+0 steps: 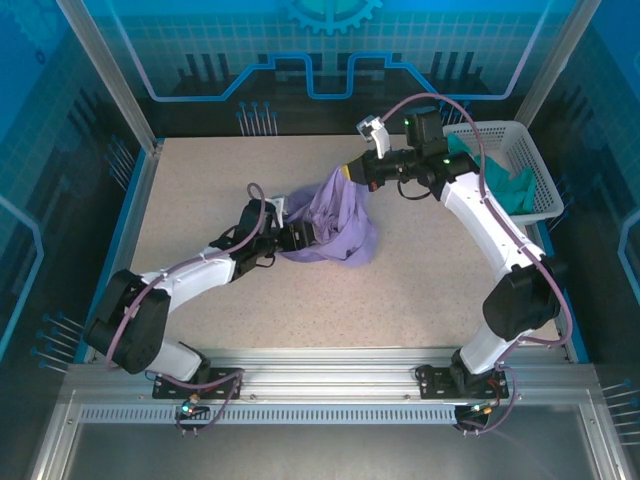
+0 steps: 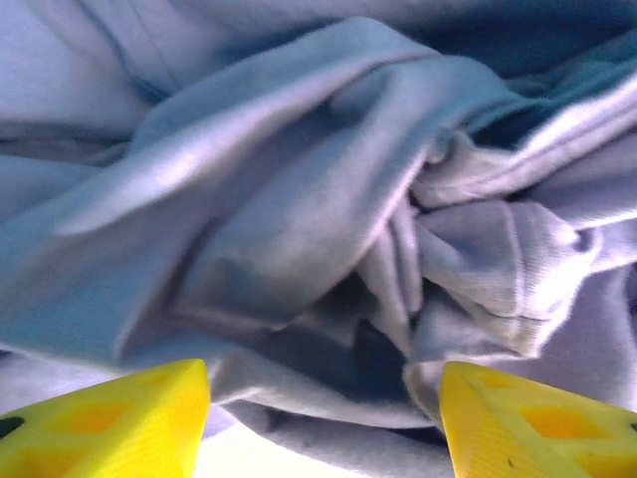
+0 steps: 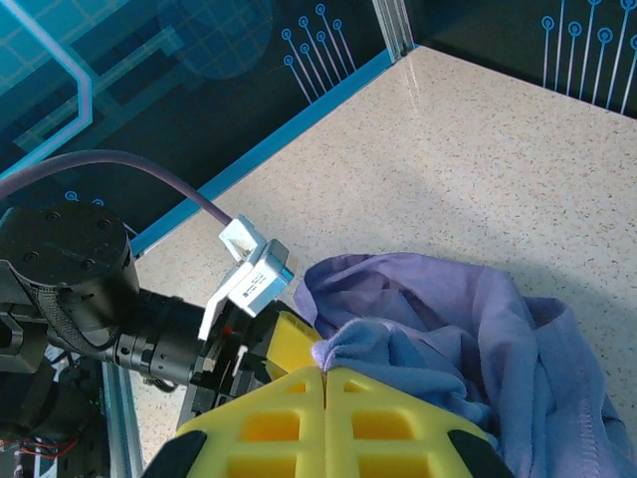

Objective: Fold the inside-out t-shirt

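The lavender t-shirt (image 1: 338,228) lies bunched in a wrinkly heap mid-table, one end pulled up toward the back right. My right gripper (image 1: 350,172) is shut on that raised end; in the right wrist view its yellow fingers (image 3: 249,428) meet on a small fold of the shirt (image 3: 478,319) at the right gripper's tips (image 3: 324,370). My left gripper (image 1: 303,237) sits low at the heap's left side. In the left wrist view the left gripper (image 2: 323,423) is open, yellow fingers (image 2: 109,423) wide apart, with crumpled shirt fabric (image 2: 299,199) just ahead and spilling between them.
A white basket (image 1: 538,160) at the back right holds a teal-green garment (image 1: 508,188). The left arm's wrist and its white camera (image 3: 249,279) sit close under the right gripper. Bare speckled table (image 1: 200,190) surrounds the heap; blue walls enclose the table.
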Tool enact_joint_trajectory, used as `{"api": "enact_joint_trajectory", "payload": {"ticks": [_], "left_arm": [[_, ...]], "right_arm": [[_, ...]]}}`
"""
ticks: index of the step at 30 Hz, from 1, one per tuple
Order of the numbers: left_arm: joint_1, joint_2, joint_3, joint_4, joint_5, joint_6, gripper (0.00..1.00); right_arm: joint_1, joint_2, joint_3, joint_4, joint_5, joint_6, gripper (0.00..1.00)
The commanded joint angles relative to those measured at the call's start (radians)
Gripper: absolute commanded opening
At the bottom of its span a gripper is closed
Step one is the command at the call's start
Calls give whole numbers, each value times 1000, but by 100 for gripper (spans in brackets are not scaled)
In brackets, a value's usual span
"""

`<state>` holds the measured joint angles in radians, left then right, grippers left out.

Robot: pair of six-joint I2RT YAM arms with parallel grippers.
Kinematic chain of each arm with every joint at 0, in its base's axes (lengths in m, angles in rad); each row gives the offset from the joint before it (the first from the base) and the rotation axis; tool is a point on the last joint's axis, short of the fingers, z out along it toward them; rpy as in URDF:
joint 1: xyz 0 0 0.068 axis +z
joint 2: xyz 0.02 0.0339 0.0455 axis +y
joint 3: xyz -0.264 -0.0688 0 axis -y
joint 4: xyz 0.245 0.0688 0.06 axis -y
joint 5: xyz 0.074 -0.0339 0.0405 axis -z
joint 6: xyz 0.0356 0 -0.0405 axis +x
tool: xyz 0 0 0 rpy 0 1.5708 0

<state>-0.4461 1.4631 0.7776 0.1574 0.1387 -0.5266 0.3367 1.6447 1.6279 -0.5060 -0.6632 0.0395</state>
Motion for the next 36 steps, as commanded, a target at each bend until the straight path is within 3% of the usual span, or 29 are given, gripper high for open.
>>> {"api": "enact_joint_trajectory", "payload": {"ticks": [1,10,11,13,15,16,22,29,36], "left_arm": [[1,6,18,99,102,-38,62],[-2,135,86,185,165,-62,47],[-2,153,105,192,175,-61,43],[0,168,134,218,184,-58,26],[5,143,156,255,193,-50,6],[9,121,158,275,191,-47,3],[27,-142,91,545,151,-64,0],[27,-359,53,656,145,-80,0],[46,-497,-20,631,50,-20,0]], "right_arm": [[-16,-34,-18,31,-27,-3,0],[-16,-25,-43,107,-63,58,0],[-16,-24,-44,114,-73,65,0],[-16,-23,-35,118,-81,71,0],[-17,-27,-3,100,-80,61,0],[-19,-32,16,94,-81,59,0],[-9,-129,43,339,-95,186,0],[168,-57,229,11,426,-8,0],[168,-59,156,-17,719,-12,0]]}}
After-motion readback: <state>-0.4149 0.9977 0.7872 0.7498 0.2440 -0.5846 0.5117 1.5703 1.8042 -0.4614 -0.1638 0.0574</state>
